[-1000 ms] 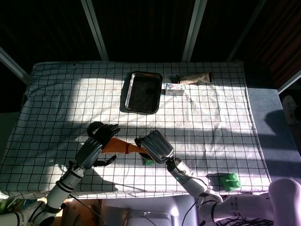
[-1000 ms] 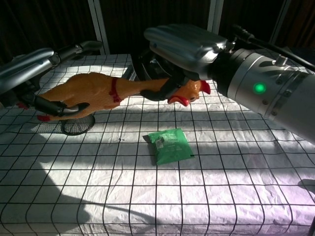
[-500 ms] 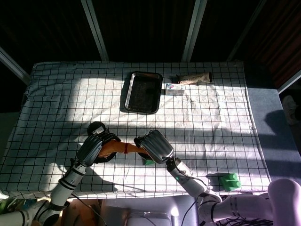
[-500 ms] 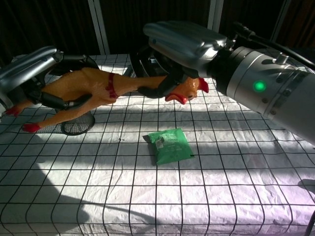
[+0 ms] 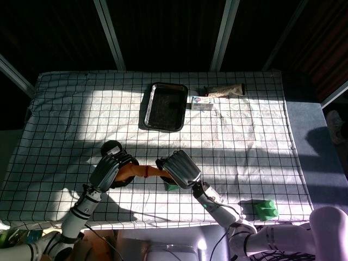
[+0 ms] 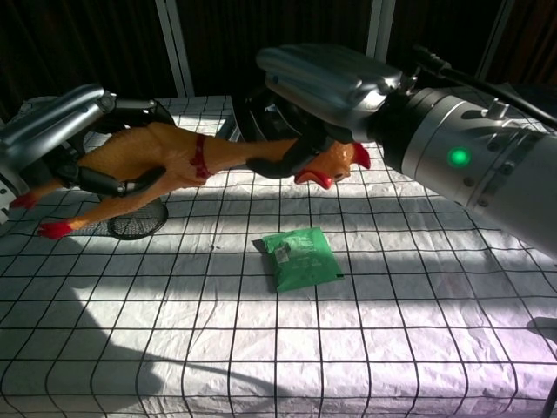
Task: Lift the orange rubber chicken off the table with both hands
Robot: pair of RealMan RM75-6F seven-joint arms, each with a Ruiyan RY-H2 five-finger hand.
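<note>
The orange rubber chicken hangs in the air above the checked tablecloth, lying roughly level, red comb and wattle to the right, red feet dangling at the left. My left hand grips its body near the legs. My right hand wraps the neck just behind the head. From the head view only a strip of the chicken shows between my left hand and my right hand.
A green packet lies on the cloth under the chicken's head. A black mesh object stands below the body. Farther back are a dark tray, a small box and a tube. A green item sits near the front right edge.
My left hand has closed round the chicken's body, and the tail end has tipped so the feet hang lower. The right hand keeps its hold, barely moving.
</note>
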